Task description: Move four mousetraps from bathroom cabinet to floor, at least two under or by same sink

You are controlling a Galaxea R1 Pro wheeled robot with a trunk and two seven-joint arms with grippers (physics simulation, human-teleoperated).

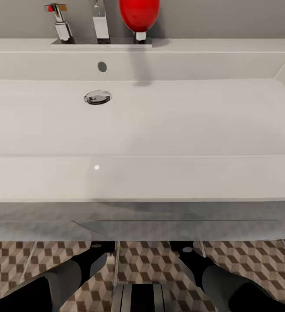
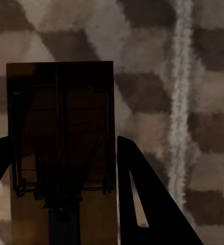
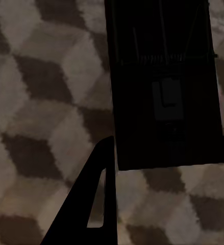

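The white sink (image 1: 142, 173) with its chrome tap (image 1: 101, 21) and red ball knob (image 1: 139, 15) stands right in front of me. Both forearms reach under the vanity, and it hides the grippers in the head view. In the left wrist view my left gripper (image 2: 60, 148) is shut on a brown wooden mousetrap (image 2: 60, 112), held just above the cube-patterned bathroom floor (image 2: 157, 66). In the right wrist view my right gripper (image 3: 168, 143) is shut on a second, shadowed mousetrap (image 3: 163, 76) over the same floor (image 3: 40, 102). The cabinet is out of view.
The vanity's front edge (image 1: 142, 223) overhangs the arms low down. A strip of patterned floor (image 1: 255, 268) shows below it, with my base (image 1: 140, 299) at the bottom middle. A pale grout line (image 2: 180, 102) runs beside the left trap.
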